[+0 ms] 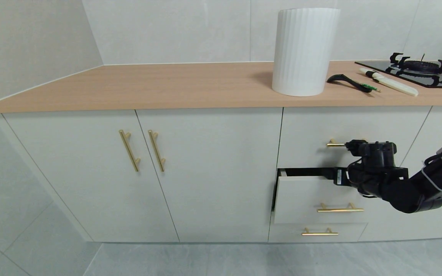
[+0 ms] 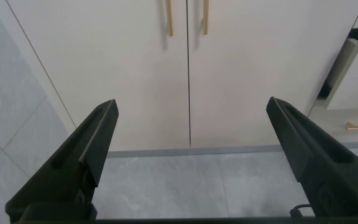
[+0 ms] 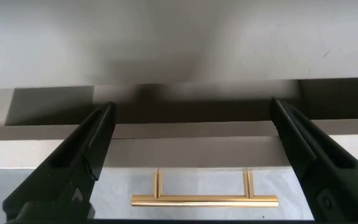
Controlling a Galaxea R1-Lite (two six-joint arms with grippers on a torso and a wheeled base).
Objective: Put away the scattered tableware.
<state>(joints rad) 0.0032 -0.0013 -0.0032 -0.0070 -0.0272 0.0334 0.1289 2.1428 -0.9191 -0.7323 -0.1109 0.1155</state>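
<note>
On the wooden counter (image 1: 167, 84), right of a tall white ribbed container (image 1: 304, 51), lie a black spoon (image 1: 349, 81), a white-handled utensil (image 1: 390, 81) and a thin green-tipped stick (image 1: 371, 87). Below them the middle drawer (image 1: 305, 199) is pulled slightly out, a dark gap above its front. My right gripper (image 1: 344, 175) is at that drawer's top edge, open, with nothing between its fingers; its wrist view shows the drawer front (image 3: 191, 149) and gold handle (image 3: 204, 200) between the fingers. My left gripper (image 2: 191, 162) hangs open over the floor, facing the cabinet doors (image 2: 135, 74).
A black gas hob (image 1: 420, 71) sits at the counter's far right. Gold handles mark the top drawer (image 1: 336, 144), the bottom drawer (image 1: 319, 232) and the double doors (image 1: 142, 149). Grey tiled floor (image 1: 205, 260) lies in front of the cabinets, with walls at the left and behind.
</note>
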